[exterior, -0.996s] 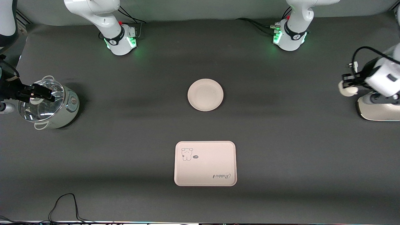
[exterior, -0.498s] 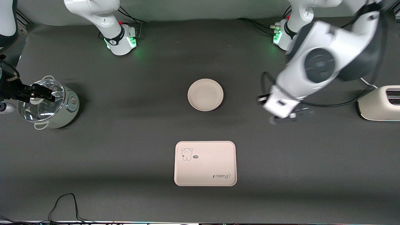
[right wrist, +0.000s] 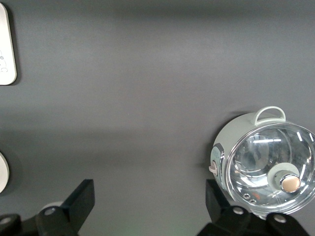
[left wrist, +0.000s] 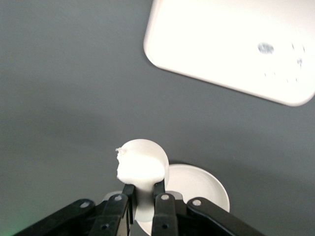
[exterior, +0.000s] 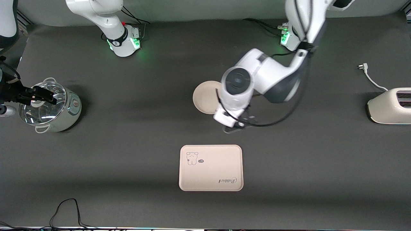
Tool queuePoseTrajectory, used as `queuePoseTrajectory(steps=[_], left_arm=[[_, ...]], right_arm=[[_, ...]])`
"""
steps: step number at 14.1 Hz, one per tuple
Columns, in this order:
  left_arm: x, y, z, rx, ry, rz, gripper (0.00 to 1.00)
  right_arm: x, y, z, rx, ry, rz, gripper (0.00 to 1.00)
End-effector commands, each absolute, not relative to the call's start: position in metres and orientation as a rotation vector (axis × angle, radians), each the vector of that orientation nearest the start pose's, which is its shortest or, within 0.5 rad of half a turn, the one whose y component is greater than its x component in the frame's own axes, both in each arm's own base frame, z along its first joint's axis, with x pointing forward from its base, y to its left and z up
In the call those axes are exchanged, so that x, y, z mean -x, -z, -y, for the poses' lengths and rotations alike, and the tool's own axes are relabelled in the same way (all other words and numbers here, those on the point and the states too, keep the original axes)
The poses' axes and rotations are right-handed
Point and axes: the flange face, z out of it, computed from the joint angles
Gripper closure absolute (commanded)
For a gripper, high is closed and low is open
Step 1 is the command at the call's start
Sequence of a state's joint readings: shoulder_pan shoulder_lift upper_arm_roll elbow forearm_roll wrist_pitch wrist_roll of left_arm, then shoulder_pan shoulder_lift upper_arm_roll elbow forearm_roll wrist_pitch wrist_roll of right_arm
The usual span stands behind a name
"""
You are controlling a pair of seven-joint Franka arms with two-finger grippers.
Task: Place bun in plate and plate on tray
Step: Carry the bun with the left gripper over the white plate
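bun [left wrist: 140, 164]: off-white, held near plate [exterior: 205, 98] | tray [exterior: 211, 167]: nearer camera

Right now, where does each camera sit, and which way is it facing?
Front view: high across the table, facing both bases; shows plate, tray, pot, toaster.
Left wrist view: on the left arm, looking down past the left pincer shut on the bun; plate nearby.
Right wrist view: looking down past the open right pincer at the pot.
All three views show the tray.
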State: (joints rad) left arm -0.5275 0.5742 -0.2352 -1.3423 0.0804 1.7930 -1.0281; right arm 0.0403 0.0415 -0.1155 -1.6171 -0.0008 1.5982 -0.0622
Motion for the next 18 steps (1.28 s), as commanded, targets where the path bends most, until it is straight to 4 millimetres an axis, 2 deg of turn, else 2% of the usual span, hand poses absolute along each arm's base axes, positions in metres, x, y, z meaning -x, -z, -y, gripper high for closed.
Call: queuePoseTrajectory(steps=[1,3,5,8,9,11,13,14,15,16,17,18], left_arm=[[-0.477,-0.358,0.504,3.036,-0.092,0.437,0.82],[-0.446,-0.325,0.522,3.041,-0.096,0.402,0.82],[-0.427,-0.289,0.519,3.044,-0.103,0.370,0.82],[-0.410,-0.254,0.514,3.062,-0.102,0.369,0.78],[-0.402,-0.246,0.517,3.071,-0.094,0.394,0.72],[-0.392,-0.236,0.521,3.070,-0.092,0.436,0.67],[-0.386,-0.235,0.525,3.070,-0.094,0.426,0.66],[-0.384,-0.233,0.527,3.069,-0.096,0.423,0.62],[-0.383,-0.232,0.528,3.066,-0.096,0.442,0.45],[-0.383,-0.232,0.528,3.065,-0.096,0.449,0.19],[-0.385,-0.233,0.526,3.063,-0.096,0.454,0.01],[-0.385,-0.234,0.526,3.060,-0.099,0.454,0.00]], right_arm=[[-0.562,-0.585,0.042,3.161,-0.087,0.004,0.00],[-0.562,-0.584,0.042,3.161,-0.090,0.004,0.00],[-0.562,-0.584,0.041,3.163,-0.090,0.007,0.00],[-0.562,-0.584,0.041,3.163,-0.090,0.007,0.00],[-0.562,-0.584,0.042,3.163,-0.090,0.007,0.00],[-0.562,-0.584,0.042,3.163,-0.090,0.004,0.00],[-0.562,-0.584,0.042,3.163,-0.090,0.004,0.00],[-0.562,-0.584,0.042,3.163,-0.090,0.004,0.00],[-0.562,-0.584,0.041,3.163,-0.090,0.007,0.00],[-0.562,-0.584,0.042,3.163,-0.090,0.004,0.00],[-0.562,-0.584,0.042,3.163,-0.090,0.004,0.00],[-0.562,-0.583,0.042,3.163,-0.092,0.004,0.00]])
